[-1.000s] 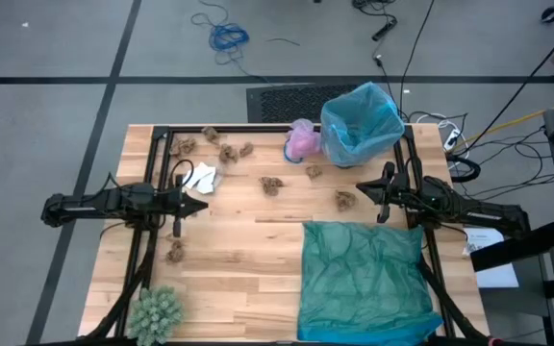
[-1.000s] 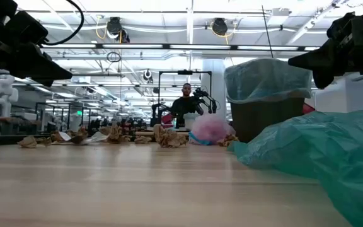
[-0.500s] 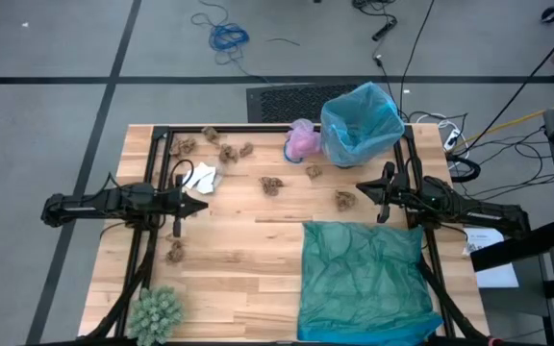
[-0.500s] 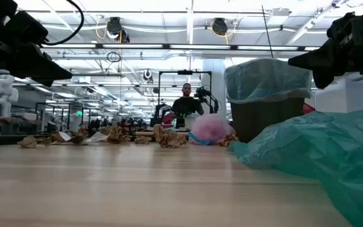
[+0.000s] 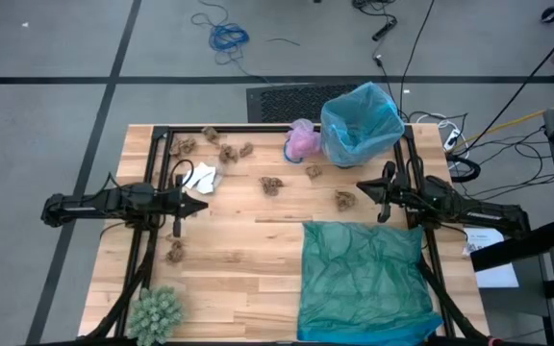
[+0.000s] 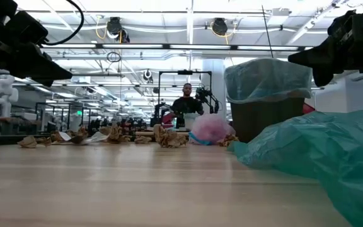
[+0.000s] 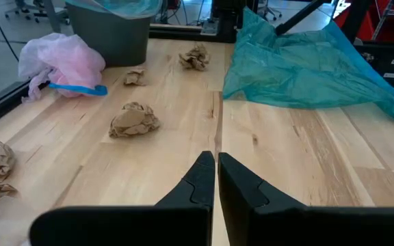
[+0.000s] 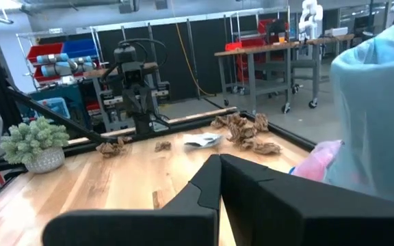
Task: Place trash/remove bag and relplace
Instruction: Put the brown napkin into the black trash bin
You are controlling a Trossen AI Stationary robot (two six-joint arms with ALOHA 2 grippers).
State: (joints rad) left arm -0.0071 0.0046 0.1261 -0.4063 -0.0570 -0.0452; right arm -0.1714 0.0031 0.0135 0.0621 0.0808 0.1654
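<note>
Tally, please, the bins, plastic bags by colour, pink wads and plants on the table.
Bin: 1
Blue bag: 1
Teal bag: 1
Pink wad: 1
Plant: 1
Total: 5

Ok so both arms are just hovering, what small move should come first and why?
Probably open the right tool and lower it onto the brown wad just beside it: trash lies loose on the table, and the lined bin stands close behind.

Crinkly plastic bag (image 5: pixel 362 123), wooden table (image 5: pixel 239 259)
</note>
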